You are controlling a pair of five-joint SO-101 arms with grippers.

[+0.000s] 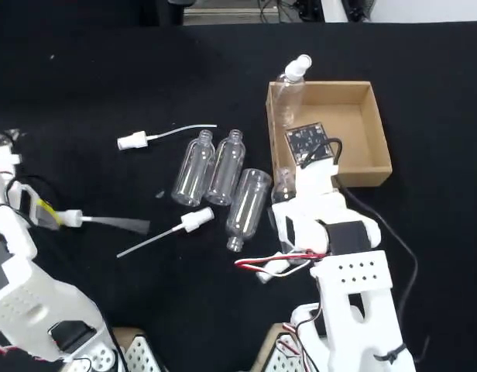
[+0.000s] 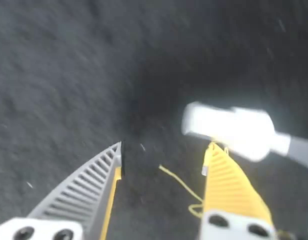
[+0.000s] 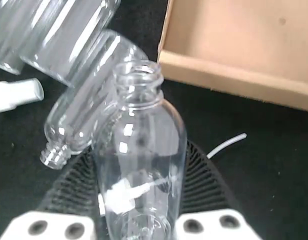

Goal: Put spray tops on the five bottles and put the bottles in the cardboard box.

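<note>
My right gripper (image 3: pixel 142 172) is shut on a clear, capless bottle (image 3: pixel 140 150), held upright beside the cardboard box (image 1: pixel 375 132); the high view shows this bottle (image 1: pixel 283 184) against the box's near left corner. A capped bottle (image 1: pixel 289 89) leans in the box's far left corner. Three capless bottles (image 1: pixel 193 167) (image 1: pixel 225 165) (image 1: pixel 248 205) lie left of the box. My left gripper (image 2: pixel 164 150) is open low over the cloth. A white spray top (image 2: pixel 229 130) lies just past its yellow fingertip (image 2: pixel 216 152); the high view places this spray top (image 1: pixel 72 218) at the table's left.
Three more spray tops with long tubes lie loose: one (image 1: pixel 134 141) behind the bottles, one (image 1: pixel 193 221) in front of them, one under the right gripper. Black cloth (image 1: pixel 107 77) covers the table. The right arm's red and white wires (image 1: pixel 262 263) hang near the lying bottle.
</note>
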